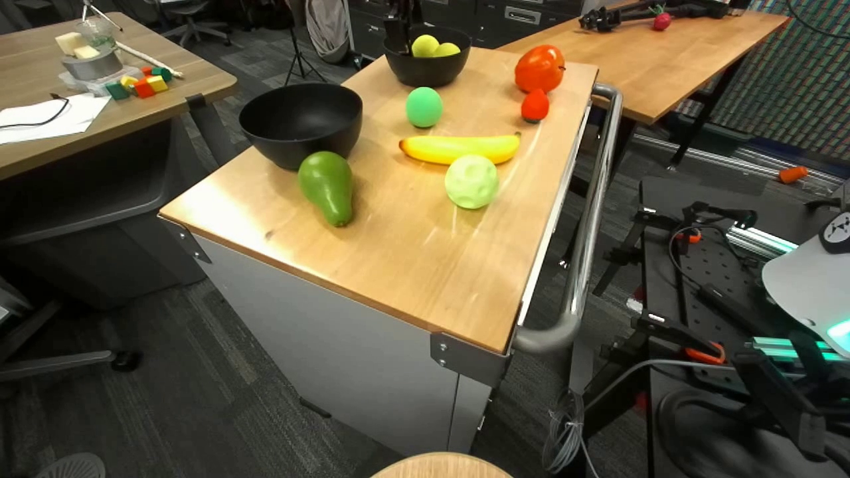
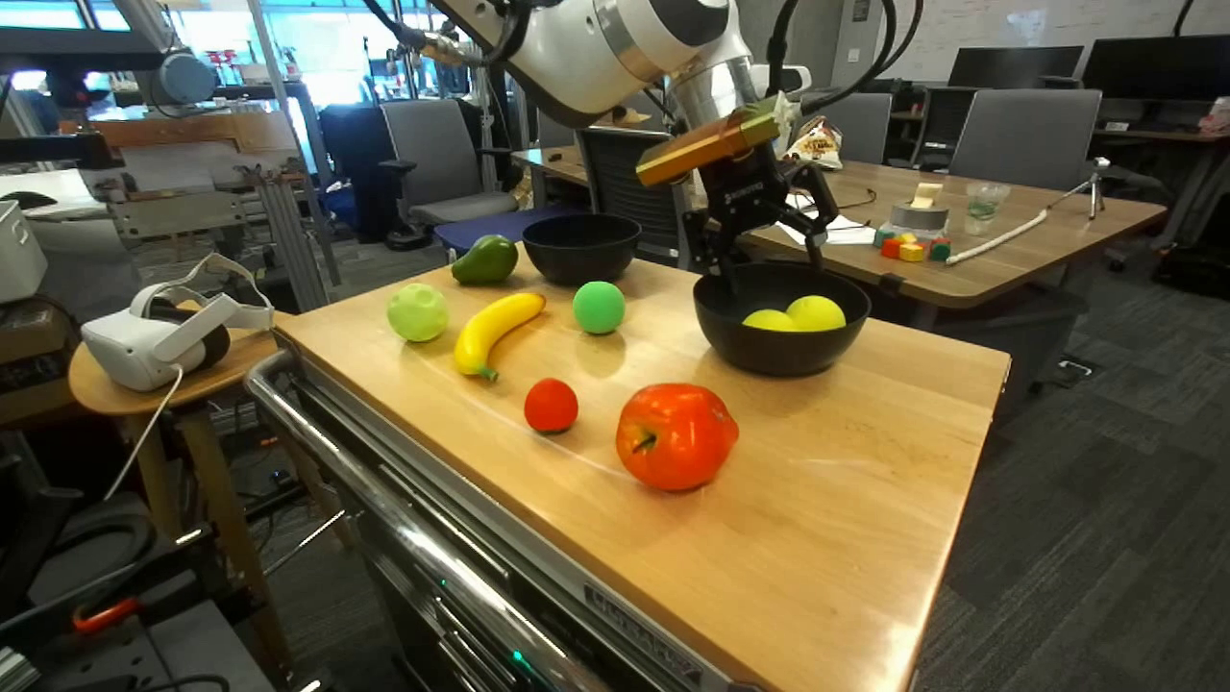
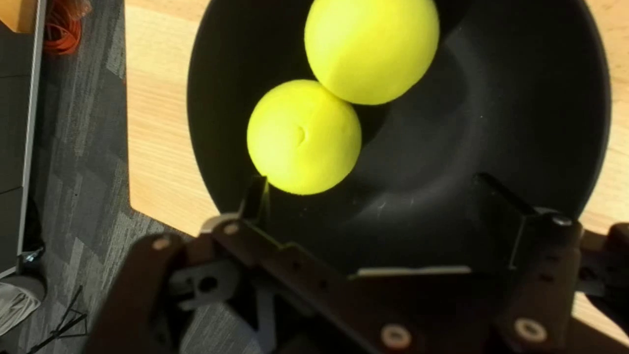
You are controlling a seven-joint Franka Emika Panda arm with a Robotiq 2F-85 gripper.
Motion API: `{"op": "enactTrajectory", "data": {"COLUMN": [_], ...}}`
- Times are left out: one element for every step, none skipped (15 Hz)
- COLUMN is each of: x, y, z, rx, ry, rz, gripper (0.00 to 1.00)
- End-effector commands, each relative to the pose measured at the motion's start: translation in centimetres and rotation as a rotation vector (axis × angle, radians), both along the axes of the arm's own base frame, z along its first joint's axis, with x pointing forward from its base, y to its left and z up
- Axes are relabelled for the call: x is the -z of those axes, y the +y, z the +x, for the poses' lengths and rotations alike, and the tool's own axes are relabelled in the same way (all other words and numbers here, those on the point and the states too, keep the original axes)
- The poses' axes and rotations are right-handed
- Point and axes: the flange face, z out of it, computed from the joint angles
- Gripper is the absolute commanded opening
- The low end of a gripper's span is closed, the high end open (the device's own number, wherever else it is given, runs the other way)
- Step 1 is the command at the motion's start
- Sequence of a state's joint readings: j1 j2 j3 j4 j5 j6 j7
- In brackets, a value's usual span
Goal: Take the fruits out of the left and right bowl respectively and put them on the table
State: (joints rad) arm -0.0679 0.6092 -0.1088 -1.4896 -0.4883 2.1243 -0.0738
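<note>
You're likely picking from the right bowl [image 2: 769, 354] in an exterior view, two yellow balls [image 3: 303, 137] inside. With the tool [image 3: 372, 179] spread and holding nothing, next straddle one, grip, then lift it onto the desk [image 2: 826, 538].

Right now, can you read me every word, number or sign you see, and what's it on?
"ROBOTIQ", I think, on the gripper in an exterior view, but it's small and blurry, so I'm not sure.
Cart label: too blurred to read.
Snack bag: printing too small to read.
Whiteboard: faint marks, too blurred to read.
Black disc: white marks, too small to make out.
I can read no numbers.
</note>
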Motion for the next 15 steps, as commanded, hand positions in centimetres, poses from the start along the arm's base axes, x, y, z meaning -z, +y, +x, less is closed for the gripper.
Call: {"op": "enactTrajectory", "data": {"x": [0.1,0.4,0.6,0.7,0.9,1.0,1.0,1.1,1.2,1.4,1.7,1.9,2.1,2.3,2.5], "y": [-0.1,-0.2,-0.4,-0.6,-0.7,-0.8,-0.8,-0.9,-0.9,-1.0,-1.1,-1.2,-1.2,-1.2,-1.2], "z": [2.4,2.6,2.8,2.9,3.0,3.0,3.0,3.0,2.8,2.7,2.5,2.3,2.2,2.1,2.0], "rx": [-0.027,-0.028,-0.025,-0.02,-0.02,-0.017,-0.015,-0.013,-0.01,-0.007,-0.002,0.004,0.009,0.013,0.016], "ry": [0.041,0.052,0.059,0.067,0.073,0.081,0.088,0.093,0.101,0.109,0.118,0.126,0.132,0.135,0.137], "rz": [-0.06,-0.062,-0.06,-0.064,-0.065,-0.069,-0.073,-0.073,-0.074,-0.07,-0.069,-0.067,-0.061,-0.055,-0.049], "gripper": [1.0,1.0,1.0,1.0,1.0,1.0,1.0,1.0,1.0,1.0,1.0,1.0,1.0,1.0,1.0]}}
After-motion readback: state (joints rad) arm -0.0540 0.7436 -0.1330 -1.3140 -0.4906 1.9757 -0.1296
